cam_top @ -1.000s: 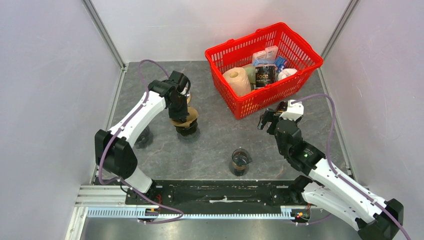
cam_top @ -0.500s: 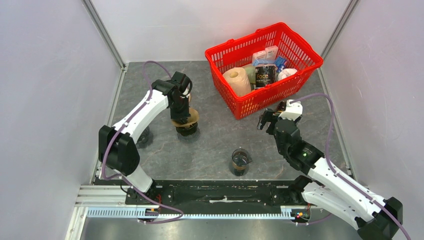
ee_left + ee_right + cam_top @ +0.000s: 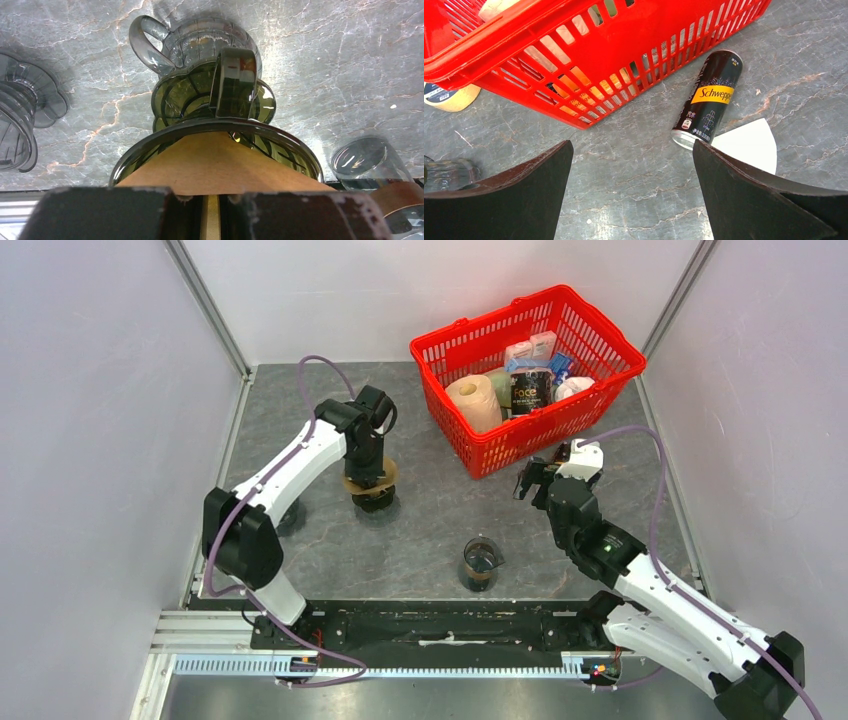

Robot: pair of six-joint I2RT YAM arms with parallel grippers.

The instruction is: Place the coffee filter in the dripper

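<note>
Grey marbled table (image 3: 430, 525), pale walls (image 3: 100, 390) around. My left pincer (image 3: 212, 210) is closed to a sliver on a tan, fan-shaped coffee filter (image 3: 215, 162), which dips just ahead into the dark glass dripper (image 3: 285, 145).

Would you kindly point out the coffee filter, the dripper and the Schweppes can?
Filter (image 3: 215, 165), left wrist view, on its brown paper face.
Dripper (image 3: 235, 82), left wrist view, on its handle.
Can (image 3: 718, 94), right wrist view, on its yellow label.
</note>
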